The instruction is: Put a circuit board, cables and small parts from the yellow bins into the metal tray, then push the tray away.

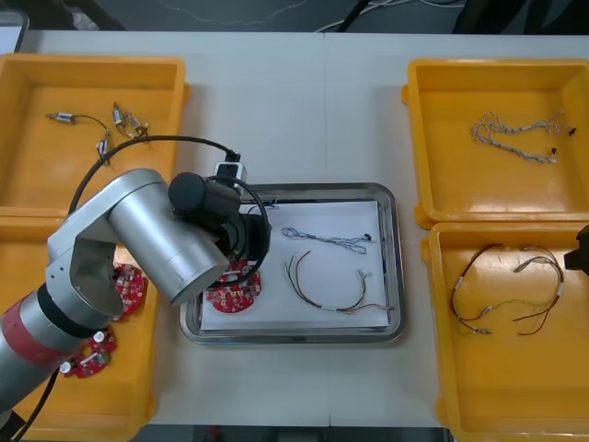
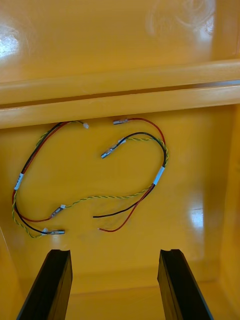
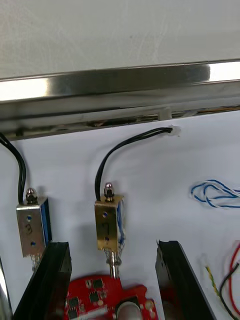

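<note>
fingers of the left gripper [image 3: 112, 245] stand wide apart over the left side of the tray [image 1: 394, 267], holding nothing. the tray sits in the middle of the table [image 1: 294, 101], between the yellow bins, and it is white inside. a red board [image 1: 235, 293] lies in its near left corner, partly under the left arm [image 1: 156, 239]. in the left wrist view a small metal part [image 3: 110, 225] with a black wire lies between the two fingers but touches neither — its thin pin end reaches the edge of the board. a second metal part [image 3: 32, 227] lies just beside it, just beyond one fingertip. a blue and white cable [image 1: 327, 241] lies in the middle of the tray. a red and yellow cable [image 1: 331, 293] curls near it, closer to the robot.

the right gripper [image 2: 115, 252] hangs over the near right bin [image 1: 433, 322] with its jaws released too, gripping nothing. more red and yellow cables [image 2: 159, 175] lie loose on the bin floor beyond the fingers, not touched. the far right bin [image 1: 414, 138] holds blue and white cables [image 1: 520, 133]. the far left bin [image 1: 28, 138] holds a few small metal parts [image 1: 124, 120] with black wires, and the near left bin [image 1: 129, 387] holds more red boards [image 1: 92, 354].
</note>
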